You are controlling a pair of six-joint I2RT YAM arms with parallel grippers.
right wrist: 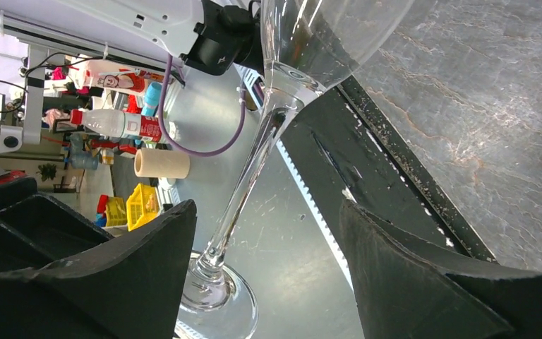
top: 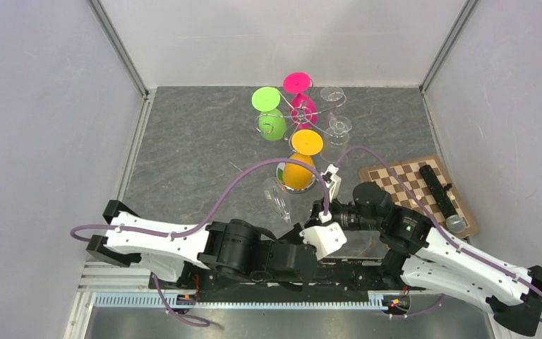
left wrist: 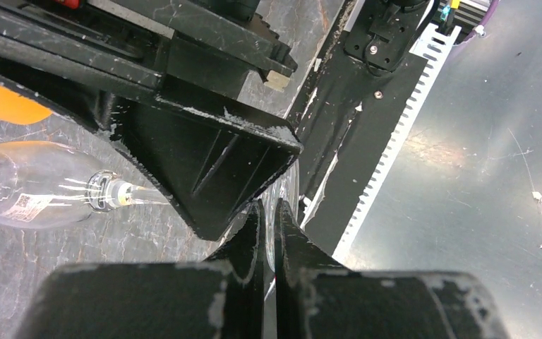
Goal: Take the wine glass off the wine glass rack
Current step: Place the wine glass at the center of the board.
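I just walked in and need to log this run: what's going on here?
The left gripper pinches the foot of a clear wine glass, away from the wine glass rack. The right gripper is open, its fingers on either side of the stem. Coloured glasses hang on the rack.

Wine glass rack [top: 298,113] stands mid-back on the worktop [top: 183,155]. Chessboard [top: 395,185] is front-right, with a bar [top: 437,189] lying on it. Wine glass [top: 276,194] is in front of the rack, foot in the left end effector [left wrist: 268,240], stem between the right end effector's [right wrist: 268,212] fingers.
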